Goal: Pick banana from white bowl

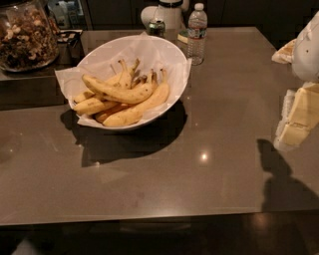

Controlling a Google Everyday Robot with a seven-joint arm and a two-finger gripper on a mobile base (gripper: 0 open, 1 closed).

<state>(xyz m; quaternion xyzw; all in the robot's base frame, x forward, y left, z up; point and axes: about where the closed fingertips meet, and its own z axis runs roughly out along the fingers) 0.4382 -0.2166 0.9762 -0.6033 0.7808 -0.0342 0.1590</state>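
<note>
The white bowl (173, 101) stands on the dark table at the back left, lined with crinkled white paper and holding several bananas. The banana (117, 92) is long, slim and speckled, and lies on top of the pile, running from the left side across to the right. Plumper bananas lie under it and beside it. My gripper (295, 122) hangs at the right edge of the view, well to the right of the bowl and above the table. It holds nothing that I can see.
A glass jar of nuts (25, 35) stands at the far left. A water bottle (197, 35) stands just behind the bowl on the right, with a can (156, 27) and a white appliance (169, 12) behind it. The table's front edge (149, 216) runs across the bottom.
</note>
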